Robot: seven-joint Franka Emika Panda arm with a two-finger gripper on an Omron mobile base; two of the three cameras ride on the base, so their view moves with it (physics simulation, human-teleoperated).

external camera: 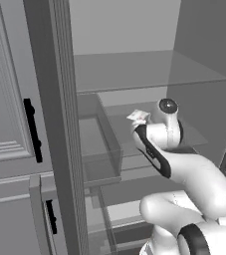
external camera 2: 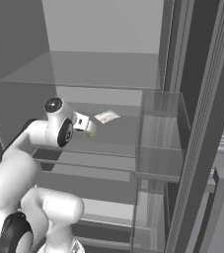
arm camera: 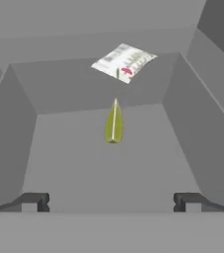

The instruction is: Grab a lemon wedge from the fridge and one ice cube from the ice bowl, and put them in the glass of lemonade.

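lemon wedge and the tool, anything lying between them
Nothing: in the hand view only bare grey fridge shelf lies between the open tool and the lemon wedge.

Yellow-green lemon wedge (arm camera: 114,124); white packet (arm camera: 124,62) with red mark; grey fridge (arm camera: 103,163).

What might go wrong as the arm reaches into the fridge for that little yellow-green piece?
The lemon wedge is small and narrow while the open gripper stands wide apart, so closing off-centre could nudge it away or miss it. A white packet lies just behind the wedge; reaching too far might push it. The arm works between fridge shelves, so it could bump one.
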